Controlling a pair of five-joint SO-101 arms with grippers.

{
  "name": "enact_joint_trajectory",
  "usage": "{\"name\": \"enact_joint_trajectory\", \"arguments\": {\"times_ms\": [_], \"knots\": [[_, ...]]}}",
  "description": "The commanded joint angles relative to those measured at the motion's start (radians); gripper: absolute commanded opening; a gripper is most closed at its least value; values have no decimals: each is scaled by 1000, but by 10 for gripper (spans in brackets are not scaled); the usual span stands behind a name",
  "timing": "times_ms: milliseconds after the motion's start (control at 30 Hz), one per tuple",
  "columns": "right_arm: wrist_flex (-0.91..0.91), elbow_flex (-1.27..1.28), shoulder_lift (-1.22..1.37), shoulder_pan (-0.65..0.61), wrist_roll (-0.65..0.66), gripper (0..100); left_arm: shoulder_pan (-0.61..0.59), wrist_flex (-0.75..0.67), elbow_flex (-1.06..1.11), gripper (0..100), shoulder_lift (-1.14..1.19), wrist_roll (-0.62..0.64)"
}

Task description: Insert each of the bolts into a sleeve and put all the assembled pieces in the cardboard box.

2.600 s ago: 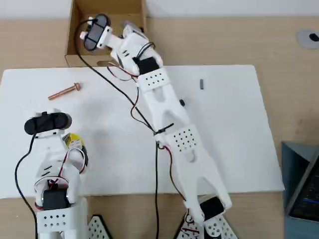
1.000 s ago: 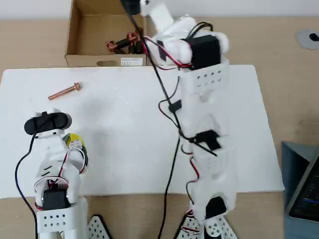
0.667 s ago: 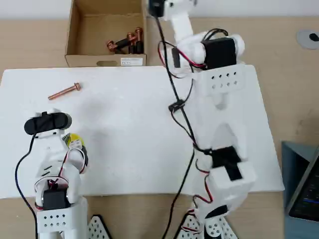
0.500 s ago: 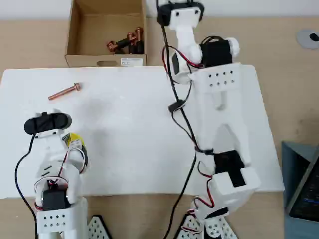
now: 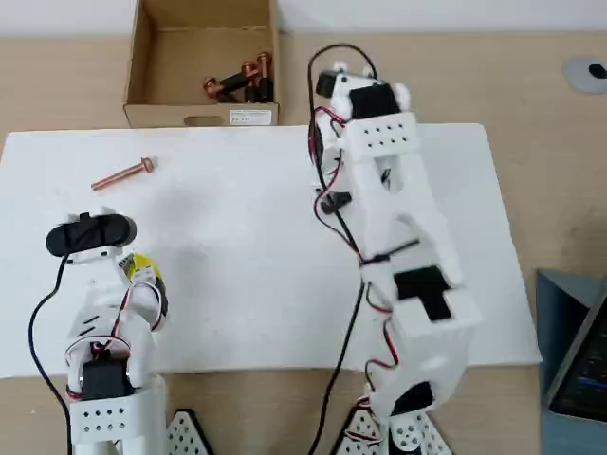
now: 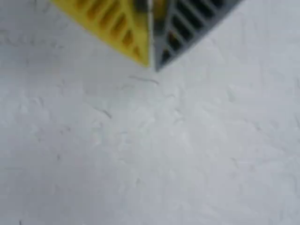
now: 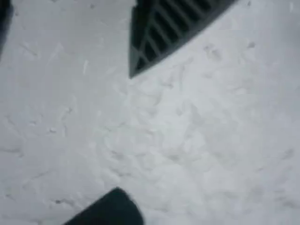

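– So, high view: bolt [image 5: 123, 173] loose on mat [image 5: 218, 246], finished pcs [image 5: 237, 87] in box [image 5: 180, 117]?
– Yep. Left wrist view: left fingers [image 6: 117, 23] together, empty. Right wrist view: right fingers [image 7: 159, 33] apart, nothing held. Next, I'd say: drop low, grip dark sleeve, squarely.

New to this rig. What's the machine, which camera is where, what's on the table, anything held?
Two small robot arms sit side by side at a table. The high view looks down: left arm, right arm, a white mat, one loose bolt, and a cardboard box with assembled pieces inside. The other two pictures come from cameras on each wrist, looking at the mat. The left gripper is shut and empty; the right gripper is open, holding nothing.
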Motion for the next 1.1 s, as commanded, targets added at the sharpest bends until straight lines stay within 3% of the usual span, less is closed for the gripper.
{"name": "enact_joint_trajectory", "arguments": {"times_ms": [0,300,1067], "knots": [[-9,-120,82,10,-15,203,-6,-14,14,2,-10,3],[-3,-341,289,2,-15,203,-6,-14,14,2,-10,3],[-87,-358,415,-28,-38,203,-6,-14,14,2,-10,3]]}}
